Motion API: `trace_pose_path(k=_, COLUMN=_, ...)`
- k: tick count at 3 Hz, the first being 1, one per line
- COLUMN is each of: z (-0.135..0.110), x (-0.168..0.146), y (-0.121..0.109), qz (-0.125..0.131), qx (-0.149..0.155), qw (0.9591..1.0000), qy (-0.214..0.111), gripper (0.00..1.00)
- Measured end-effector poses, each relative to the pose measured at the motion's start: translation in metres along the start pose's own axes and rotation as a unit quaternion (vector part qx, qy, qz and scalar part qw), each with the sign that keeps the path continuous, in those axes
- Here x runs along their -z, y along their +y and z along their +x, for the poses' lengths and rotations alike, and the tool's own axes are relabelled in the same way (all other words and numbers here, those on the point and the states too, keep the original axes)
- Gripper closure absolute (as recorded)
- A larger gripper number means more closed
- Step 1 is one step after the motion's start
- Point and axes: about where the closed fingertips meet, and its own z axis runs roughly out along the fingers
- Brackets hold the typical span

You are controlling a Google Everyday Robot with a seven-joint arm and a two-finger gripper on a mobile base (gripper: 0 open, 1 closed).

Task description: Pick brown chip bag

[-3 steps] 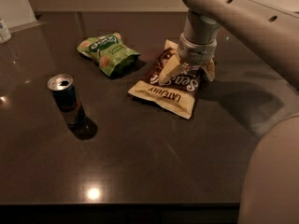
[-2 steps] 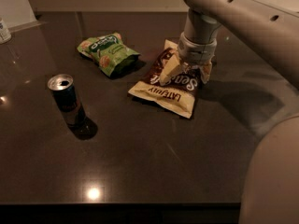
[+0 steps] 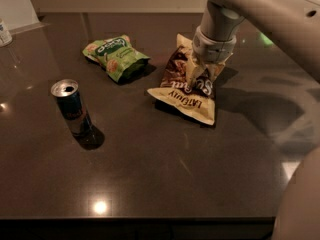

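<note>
My gripper [image 3: 205, 73] covers the far end of the brown bag [image 3: 186, 98] on the table [image 3: 150, 174]; whether it grips, I can't tell. Green bag [image 3: 116, 57] and can [image 3: 71, 106] sit apart, leftward.

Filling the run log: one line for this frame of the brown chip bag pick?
phase: grasping | hand: down on middle of brown chip bag | bag: near end on table | others: green snack bag, upright can, both apart
</note>
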Motion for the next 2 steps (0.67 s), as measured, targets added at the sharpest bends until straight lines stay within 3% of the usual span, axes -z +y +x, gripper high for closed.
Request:
trace_pose_path(k=1, z=0.000, x=0.017, y=-0.004, qz=-0.002, qx=0.003, qw=0.9998, qy=-0.022, gripper=1.00)
trace_pose_path(k=2, z=-0.003, x=0.036, y=-0.006, qz=-0.002, qx=0.013, qw=0.9990, qy=-0.043, gripper=1.00)
